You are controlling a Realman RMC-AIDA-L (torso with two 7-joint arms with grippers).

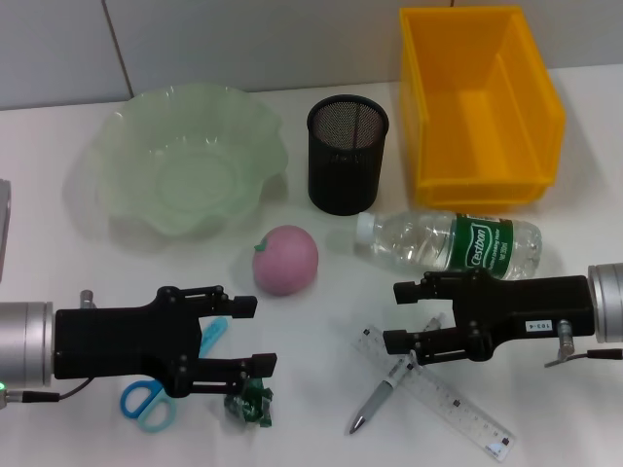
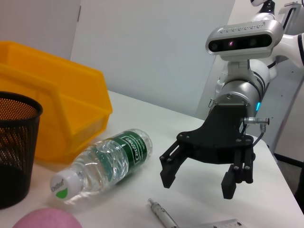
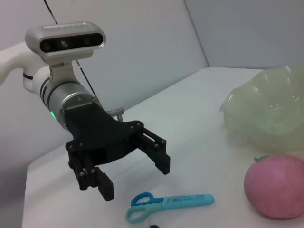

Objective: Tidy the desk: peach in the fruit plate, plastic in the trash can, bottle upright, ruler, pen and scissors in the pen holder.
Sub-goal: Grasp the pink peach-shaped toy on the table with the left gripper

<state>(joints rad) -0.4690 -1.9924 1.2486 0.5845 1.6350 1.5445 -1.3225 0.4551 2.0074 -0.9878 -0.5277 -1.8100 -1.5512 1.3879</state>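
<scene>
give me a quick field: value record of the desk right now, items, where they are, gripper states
peach: on the desk, in front of the fruit plate, not in it
bottle: lying on its side, in front of the yellow bin
pen holder: upright, nothing seen inside
pen: lying across the ruler
scissors: on the desk, partly under the left gripper
plastic: crumpled on the desk, below the left gripper
left gripper: open, holding nothing
right gripper: open, above the pen and ruler
</scene>
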